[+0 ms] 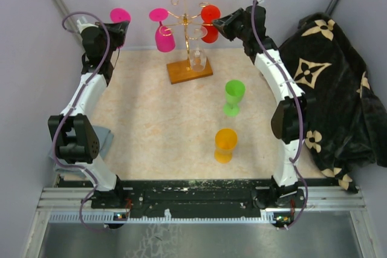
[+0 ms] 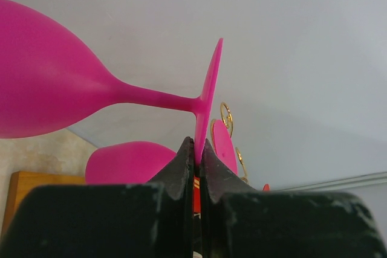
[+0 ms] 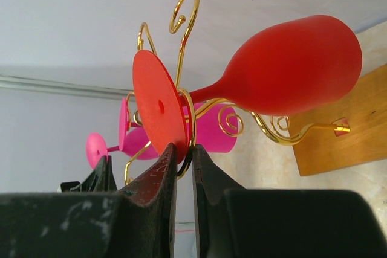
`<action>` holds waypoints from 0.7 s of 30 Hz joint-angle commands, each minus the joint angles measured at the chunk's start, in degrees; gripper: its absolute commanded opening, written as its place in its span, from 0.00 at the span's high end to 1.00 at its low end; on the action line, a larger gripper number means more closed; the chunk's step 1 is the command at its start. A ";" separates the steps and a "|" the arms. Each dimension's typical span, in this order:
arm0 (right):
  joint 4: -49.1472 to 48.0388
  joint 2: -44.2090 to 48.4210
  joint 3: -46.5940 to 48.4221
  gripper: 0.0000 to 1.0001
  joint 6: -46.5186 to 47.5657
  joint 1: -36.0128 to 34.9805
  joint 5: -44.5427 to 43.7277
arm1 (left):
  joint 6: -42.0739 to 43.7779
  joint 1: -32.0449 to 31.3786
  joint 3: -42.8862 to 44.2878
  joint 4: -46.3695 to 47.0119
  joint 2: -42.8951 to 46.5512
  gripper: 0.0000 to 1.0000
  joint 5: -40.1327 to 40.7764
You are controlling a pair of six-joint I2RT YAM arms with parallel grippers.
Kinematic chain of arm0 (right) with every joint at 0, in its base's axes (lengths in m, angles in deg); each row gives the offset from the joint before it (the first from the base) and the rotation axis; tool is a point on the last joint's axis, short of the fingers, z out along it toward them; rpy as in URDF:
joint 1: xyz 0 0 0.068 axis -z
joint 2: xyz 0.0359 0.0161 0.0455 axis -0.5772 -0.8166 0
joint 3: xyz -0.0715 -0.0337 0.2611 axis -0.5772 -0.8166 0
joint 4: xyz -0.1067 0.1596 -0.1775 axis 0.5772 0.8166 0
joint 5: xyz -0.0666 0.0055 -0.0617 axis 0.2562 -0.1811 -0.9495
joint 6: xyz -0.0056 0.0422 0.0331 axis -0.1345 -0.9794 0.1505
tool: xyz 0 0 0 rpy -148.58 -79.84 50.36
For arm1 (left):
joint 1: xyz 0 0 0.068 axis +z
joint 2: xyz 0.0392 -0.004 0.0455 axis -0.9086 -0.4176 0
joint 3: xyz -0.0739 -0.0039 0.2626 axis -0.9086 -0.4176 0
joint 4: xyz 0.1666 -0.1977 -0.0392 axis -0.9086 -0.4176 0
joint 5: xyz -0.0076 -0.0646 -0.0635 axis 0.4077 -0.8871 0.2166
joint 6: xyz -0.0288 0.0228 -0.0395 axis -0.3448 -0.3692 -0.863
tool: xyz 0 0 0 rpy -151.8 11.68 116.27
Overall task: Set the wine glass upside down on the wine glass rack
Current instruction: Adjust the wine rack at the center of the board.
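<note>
The right gripper (image 3: 181,152) is clamped on the foot disc of the red wine glass (image 3: 290,64). The bowl points away from its fingers, and the stem lies across a scroll arm of the wine glass rack (image 3: 181,22), right at the fingertips. That gold loop sits just beside the jaw gap, so 1 risk is releasing with the wire caught against a finger; drawing back would then drag the light rack by its scroll arm. Whether the foot is fully seated in the scroll I cannot tell; if not, the glass could drop on release. Just past the loop a hung pink glass (image 3: 211,131) crowds the far side, so free room lies back along the wrist. The left gripper (image 2: 195,144) is pinched shut on the thin rim of the pink wine glass's foot, an edge hold that could pivot or slip. The wall is close beyond its fingers; open space lies toward the rack. Inward of the right forearm stand a green glass (image 1: 234,95) and an orange glass (image 1: 225,143), upright and easy to clip on a low retreat.
</note>
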 commanded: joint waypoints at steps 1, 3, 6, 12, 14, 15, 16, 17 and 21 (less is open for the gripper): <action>-1.15 6.02 0.02 1.00 0.77 -2.00 -0.37 | -0.13 0.28 2.33 1.47 -0.27 0.96 -0.85; -1.00 6.48 -0.33 1.00 0.70 -2.03 -0.44 | -0.22 0.24 2.37 1.47 -0.28 0.97 -0.97; -0.67 7.23 -1.09 1.00 0.46 -2.03 -0.67 | -0.25 0.20 2.33 1.47 -0.36 0.97 -1.12; -2.34 9.82 -5.22 1.00 -1.63 -2.11 -1.07 | -0.24 0.13 2.14 1.38 -0.14 0.97 -1.10; -2.72 10.77 -6.76 1.00 -2.39 -2.10 -1.55 | -0.25 0.15 2.11 1.30 -0.09 0.97 -1.13; -2.93 11.26 -7.33 1.00 -2.47 -2.12 -1.80 | -0.35 0.08 2.09 1.29 -0.15 0.97 -1.19; -3.04 11.55 -7.77 1.00 -2.56 -2.19 -1.77 | -0.35 0.13 2.05 1.29 -0.18 0.97 -1.24; -3.01 11.73 -8.09 1.00 -2.63 -2.28 -1.76 | -0.39 0.15 2.15 1.36 -0.18 0.97 -1.20; -3.60 13.04 -10.15 1.00 -3.22 -2.29 -1.81 | -0.37 -0.10 2.31 1.33 -0.42 0.97 -1.20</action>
